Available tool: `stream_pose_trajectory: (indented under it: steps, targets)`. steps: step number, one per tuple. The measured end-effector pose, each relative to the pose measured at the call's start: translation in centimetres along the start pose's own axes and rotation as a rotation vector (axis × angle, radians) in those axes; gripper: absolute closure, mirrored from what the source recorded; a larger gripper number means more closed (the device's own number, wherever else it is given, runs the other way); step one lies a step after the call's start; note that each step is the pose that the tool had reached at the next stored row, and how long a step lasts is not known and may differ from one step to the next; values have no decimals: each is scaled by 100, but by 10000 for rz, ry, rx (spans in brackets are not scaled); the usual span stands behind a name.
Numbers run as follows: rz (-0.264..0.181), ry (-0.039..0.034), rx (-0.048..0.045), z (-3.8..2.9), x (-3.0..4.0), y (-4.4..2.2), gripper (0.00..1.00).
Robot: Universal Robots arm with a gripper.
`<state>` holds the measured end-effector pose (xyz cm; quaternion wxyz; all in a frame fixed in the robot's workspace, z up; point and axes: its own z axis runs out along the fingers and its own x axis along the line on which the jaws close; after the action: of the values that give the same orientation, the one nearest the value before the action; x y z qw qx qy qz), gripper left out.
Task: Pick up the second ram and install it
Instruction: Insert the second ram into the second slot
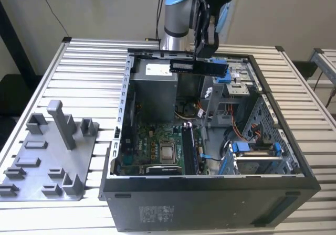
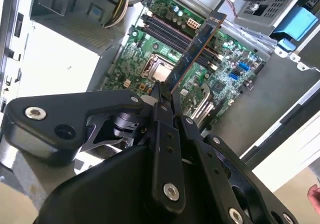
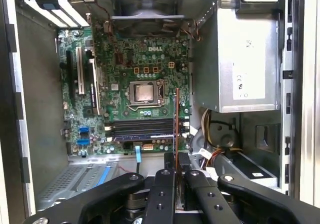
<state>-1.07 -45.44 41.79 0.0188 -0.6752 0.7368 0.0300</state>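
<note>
The second ram [image 1: 198, 66], a long dark circuit strip, hangs level above the open computer case [image 1: 121, 140], over its far side. My gripper [image 1: 205, 54] is shut on its upper edge. In the second wrist view the ram [image 2: 192, 51] sticks out from between the black fingers [image 2: 161, 111] of my gripper [image 2: 169, 98]. Below it lies the green motherboard [image 2: 220, 84]. In the first wrist view the ram [image 3: 177, 119] is seen edge-on in my gripper [image 3: 176, 165], crossing above the dark memory slots [image 3: 140, 129].
A grey plastic tray [image 1: 47, 156] with upright posts lies on the slatted table [image 1: 79, 72] at the exterior view's left. Inside the case are the processor socket [image 3: 145, 92], the grey power supply [image 3: 245, 59], loose cables [image 3: 215, 134] and blue-tabbed drive cages [image 1: 252, 151].
</note>
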Motion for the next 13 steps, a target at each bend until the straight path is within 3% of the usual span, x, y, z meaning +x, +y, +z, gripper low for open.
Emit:
stream_pose_trajectory:
  steps: [13]
  targets:
    - [1565, 18, 104, 16, 1, 0, 86]
